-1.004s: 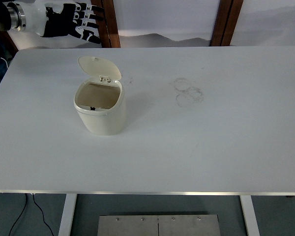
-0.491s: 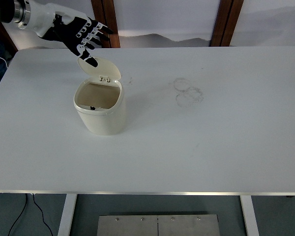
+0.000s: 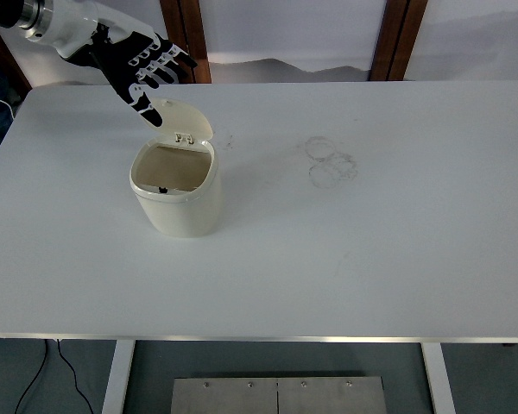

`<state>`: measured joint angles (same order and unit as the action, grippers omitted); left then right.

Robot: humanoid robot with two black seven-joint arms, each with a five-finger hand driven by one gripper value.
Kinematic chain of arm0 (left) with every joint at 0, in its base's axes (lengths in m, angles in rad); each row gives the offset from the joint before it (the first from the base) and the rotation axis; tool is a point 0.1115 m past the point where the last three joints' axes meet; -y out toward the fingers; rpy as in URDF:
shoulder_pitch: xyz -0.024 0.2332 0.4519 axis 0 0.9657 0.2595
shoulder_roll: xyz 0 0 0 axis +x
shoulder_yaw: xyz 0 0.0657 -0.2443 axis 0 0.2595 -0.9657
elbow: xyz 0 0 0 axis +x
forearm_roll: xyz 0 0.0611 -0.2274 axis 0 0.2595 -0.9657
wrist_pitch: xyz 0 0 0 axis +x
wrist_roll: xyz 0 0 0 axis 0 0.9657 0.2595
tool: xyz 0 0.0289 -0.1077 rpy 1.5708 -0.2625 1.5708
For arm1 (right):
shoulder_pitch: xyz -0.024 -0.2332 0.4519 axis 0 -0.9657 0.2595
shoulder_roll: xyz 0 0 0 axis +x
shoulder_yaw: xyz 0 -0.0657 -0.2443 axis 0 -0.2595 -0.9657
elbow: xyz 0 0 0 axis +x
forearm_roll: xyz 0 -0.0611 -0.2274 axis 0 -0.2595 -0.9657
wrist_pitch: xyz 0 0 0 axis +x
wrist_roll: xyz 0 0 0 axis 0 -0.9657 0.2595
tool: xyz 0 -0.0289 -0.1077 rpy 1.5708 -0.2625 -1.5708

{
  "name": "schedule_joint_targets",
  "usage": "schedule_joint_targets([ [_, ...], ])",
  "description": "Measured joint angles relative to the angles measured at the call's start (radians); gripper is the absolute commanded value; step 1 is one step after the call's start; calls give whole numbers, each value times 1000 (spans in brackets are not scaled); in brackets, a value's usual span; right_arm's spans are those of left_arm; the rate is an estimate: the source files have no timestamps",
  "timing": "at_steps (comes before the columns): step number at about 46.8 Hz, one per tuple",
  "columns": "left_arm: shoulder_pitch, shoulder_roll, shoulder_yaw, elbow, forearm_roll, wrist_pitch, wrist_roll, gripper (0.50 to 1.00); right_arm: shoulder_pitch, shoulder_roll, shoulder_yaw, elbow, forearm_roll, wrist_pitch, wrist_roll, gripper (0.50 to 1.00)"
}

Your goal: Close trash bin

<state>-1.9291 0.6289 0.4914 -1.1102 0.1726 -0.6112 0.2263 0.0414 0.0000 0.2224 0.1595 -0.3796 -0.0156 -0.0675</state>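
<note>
A small cream plastic trash bin (image 3: 176, 191) with rounded corners is standing on the left half of the white table (image 3: 371, 259), somewhat toward the far side. Its mouth is being left open: the brownish inside is being shown to the head view. The cream hinged lid (image 3: 176, 119) is being held upright at the bin's far rim, tilted back a little on two small hinge points, so it is judged that a forward and downward push on its top edge is what is being called for.

The robot's left hand (image 3: 140, 65), black with white panels, is being carried in from the far left corner, above and just behind the lid's top. Its fingers (image 3: 164, 62) are being kept spread and nearly straight, with nothing gripped; one fingertip is being shown right at the lid's upper edge, though contact cannot be told. The flat, open posture is judged to suit tipping the lid rather than grasping it.

Faint circular scuff marks (image 3: 331, 160) are being seen on the table, well apart to the right of the bin. The right hand is not being shown.
</note>
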Motion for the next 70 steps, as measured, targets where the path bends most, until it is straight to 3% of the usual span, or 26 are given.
schedule_joint_targets([
  [21, -6, 7, 51, -67, 11, 0, -1, 1000, 0, 0, 1, 0, 1, 0, 0, 995],
  [38, -51, 20, 167, -140, 11, 0, 0, 1000, 0, 0, 1, 0, 1, 0, 0, 995],
  [70, -41, -27, 182, -166, 11, 0, 0, 1000, 0, 0, 1, 0, 1, -1, 0, 995],
])
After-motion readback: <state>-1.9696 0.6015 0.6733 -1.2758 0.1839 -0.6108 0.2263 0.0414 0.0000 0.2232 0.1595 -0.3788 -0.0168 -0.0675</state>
